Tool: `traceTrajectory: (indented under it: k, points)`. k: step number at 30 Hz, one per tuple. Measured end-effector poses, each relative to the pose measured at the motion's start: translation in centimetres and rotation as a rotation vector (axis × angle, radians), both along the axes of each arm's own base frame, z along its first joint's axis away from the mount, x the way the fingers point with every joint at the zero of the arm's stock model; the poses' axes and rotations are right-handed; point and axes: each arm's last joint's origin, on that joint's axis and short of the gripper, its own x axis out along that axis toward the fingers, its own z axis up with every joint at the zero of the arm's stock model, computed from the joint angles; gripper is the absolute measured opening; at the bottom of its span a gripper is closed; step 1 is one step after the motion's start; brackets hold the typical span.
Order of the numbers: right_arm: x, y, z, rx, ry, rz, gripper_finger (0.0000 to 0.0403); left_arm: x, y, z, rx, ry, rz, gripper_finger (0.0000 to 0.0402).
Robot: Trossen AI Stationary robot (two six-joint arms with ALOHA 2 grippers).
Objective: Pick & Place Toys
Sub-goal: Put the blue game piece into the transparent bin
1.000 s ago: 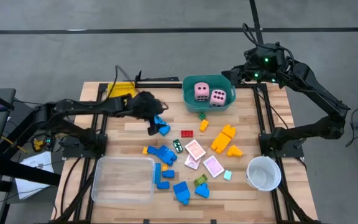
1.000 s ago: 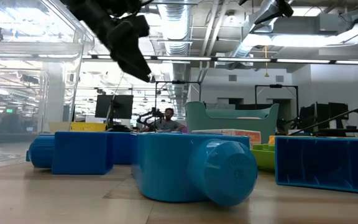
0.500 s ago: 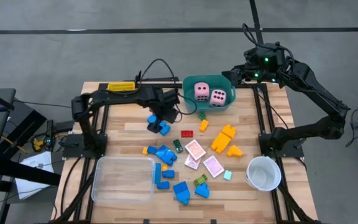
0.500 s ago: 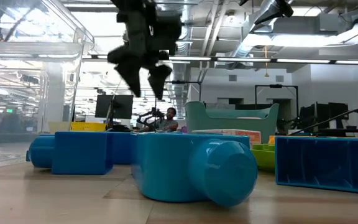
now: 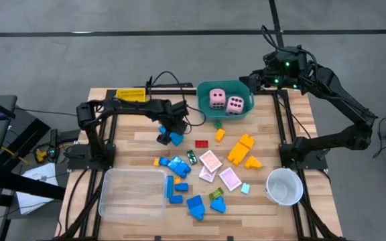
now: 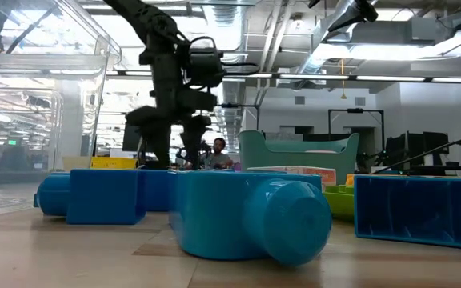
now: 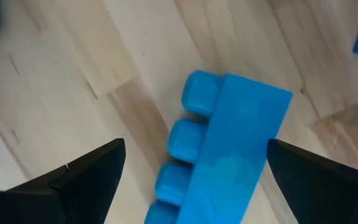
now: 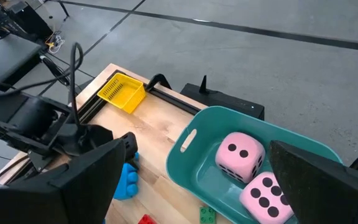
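**Left gripper poised over a blue block, fingers spread**

A blue block (image 7: pixel 229 149) lies on the bare wood near the far middle of the table (image 5: pixel 139 137), studs on its side, with the left gripper (image 5: pixel 168 130) directly above it. The left wrist view shows that block between the two dark fingers (image 7: pixel 86 180), which stand wide apart on either side and touch nothing (a clear strip of wood shows on the left flank). From above, the gripper partly hides the block.

The two pink dice (image 5: pixel 218 98) with dark dots rest side by side inside the teal tub (image 5: pixel 205 110) at the table's far edge. Just in front of the tub lie a small green block (image 5: pixel 218 124), a red block (image 5: pixel 201 143) and a small orange piece (image 5: pixel 220 134). Farther toward the near side are larger yellow-orange blocks (image 5: pixel 241 148), pink-white cards (image 5: pixel 211 161), and a scatter of more blue blocks (image 5: pixel 174 165) reaching down to the near edge.

The clear tray (image 5: pixel 133 193) occupies the near left corner, the white cup (image 5: pixel 285 185) the near right, and the yellow tray (image 5: pixel 131 94) the far left.

The right gripper (image 8: pixel 191 180) hangs high above the far right corner, looking down on the tub, its fingers spread and empty.
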Motion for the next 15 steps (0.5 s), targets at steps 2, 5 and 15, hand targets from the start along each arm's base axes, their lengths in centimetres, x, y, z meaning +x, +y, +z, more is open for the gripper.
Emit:
traceTrajectory:
  k: [2, 5, 15]
  points:
    - [0.0, 0.0, 0.0, 0.000, 0.000, 0.001, 0.0386, -0.2, -0.1, -0.4, -0.004, 0.008, -0.002, 0.0385]
    - [0.0, 0.0, 0.0, 0.001, 0.000, 0.002, 0.0386, -0.6, -0.2, -1.1, -0.001, 0.014, -0.001, 0.0383]
    - [0.0, 0.0, 0.0, 0.002, -0.001, 0.002, 0.0386, -1.8, -0.6, -3.3, -0.018, 0.038, 0.010, 0.0375]
